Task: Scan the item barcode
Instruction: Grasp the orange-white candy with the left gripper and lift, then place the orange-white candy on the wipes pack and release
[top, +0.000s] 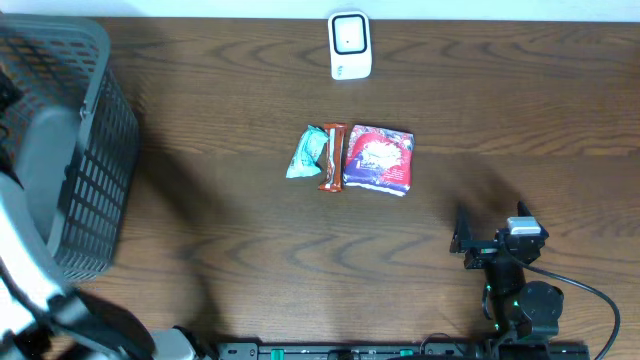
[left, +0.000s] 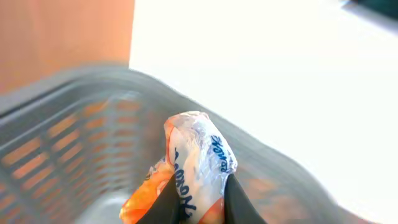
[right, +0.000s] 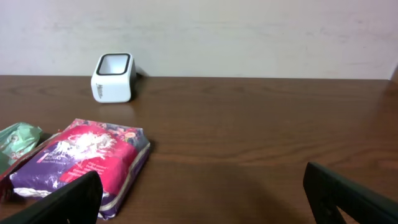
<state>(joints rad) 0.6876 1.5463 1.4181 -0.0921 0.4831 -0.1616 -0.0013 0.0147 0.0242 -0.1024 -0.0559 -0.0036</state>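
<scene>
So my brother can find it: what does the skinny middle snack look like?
On the wooden table, three packets lie together near the white barcode scanner. The snack bar is the middle one: narrow and orange-brown, between a teal packet and a wide red-and-purple pack.

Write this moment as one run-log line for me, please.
left claw: shut on orange-white snack packet, at grey basket | right claw: open, empty | barcode scanner: far side | red-purple pouch: centre, untouched
</scene>
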